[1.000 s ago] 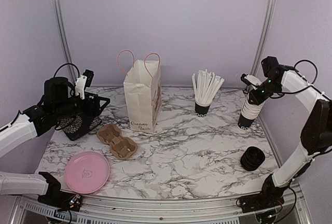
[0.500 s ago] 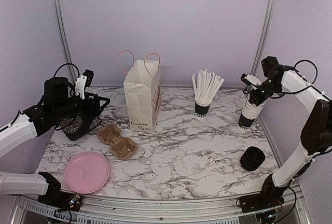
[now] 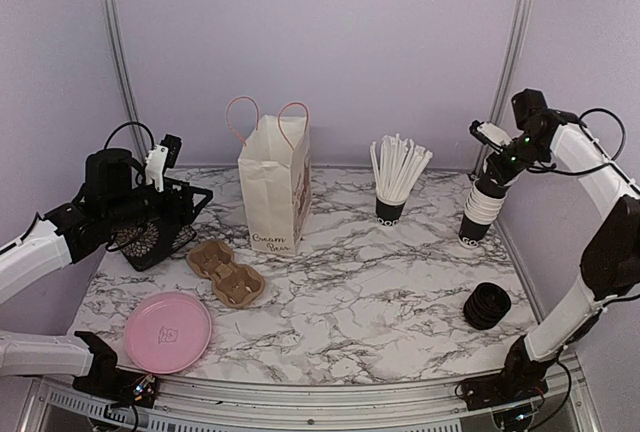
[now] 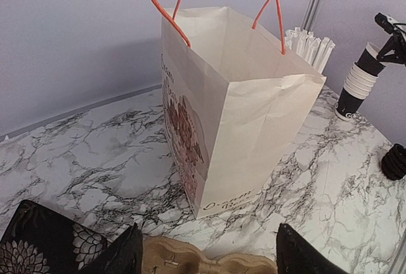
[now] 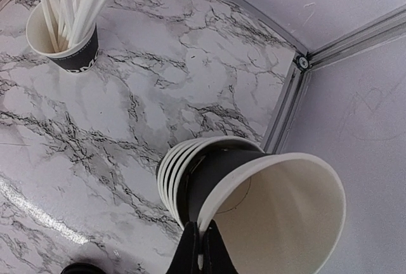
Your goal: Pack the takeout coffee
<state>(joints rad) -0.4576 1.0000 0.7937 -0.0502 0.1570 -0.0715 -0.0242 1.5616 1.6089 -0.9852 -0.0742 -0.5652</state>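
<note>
Right end effector (image 3: 492, 164) is up at the far right of the worktop (image 3: 380, 292), jaws pinched tight on the rim of the top cup (image 5: 279, 223) in the stack of cups (image 3: 476, 217). Wrist view: 1 finger inside the rim, 1 outside, paper wall between them. Top cup is black outside and cream inside. It's tilted off the stack's line with its base still seated in the next cup down. About 4 white rims show below it. Stack stands upright by the right rail, near the back corner.

Black lids (image 3: 487, 305) sit in a short pile on the right side, nearer the arm bases, well apart from the stack. No lid on the top cup yet.

Left end effector (image 4: 206, 256) is wide open, holding nothing, up at the left side. Its wrist view looks past both fingertips at the paper bag (image 4: 241, 115): upright, mouth open, handles up, lettering low on the front. Cup carrier (image 3: 226, 272) lies flat just in front of the bag, and shows between the open jaws in the wrist view. Black patterned item (image 4: 32, 245) is at that view's bottom left; can't tell what it is.

Cup of straws (image 3: 392, 207) stands between bag and stack, toward the back. Pink plate (image 3: 168, 331) is at the near left, apart from the carrier.
</note>
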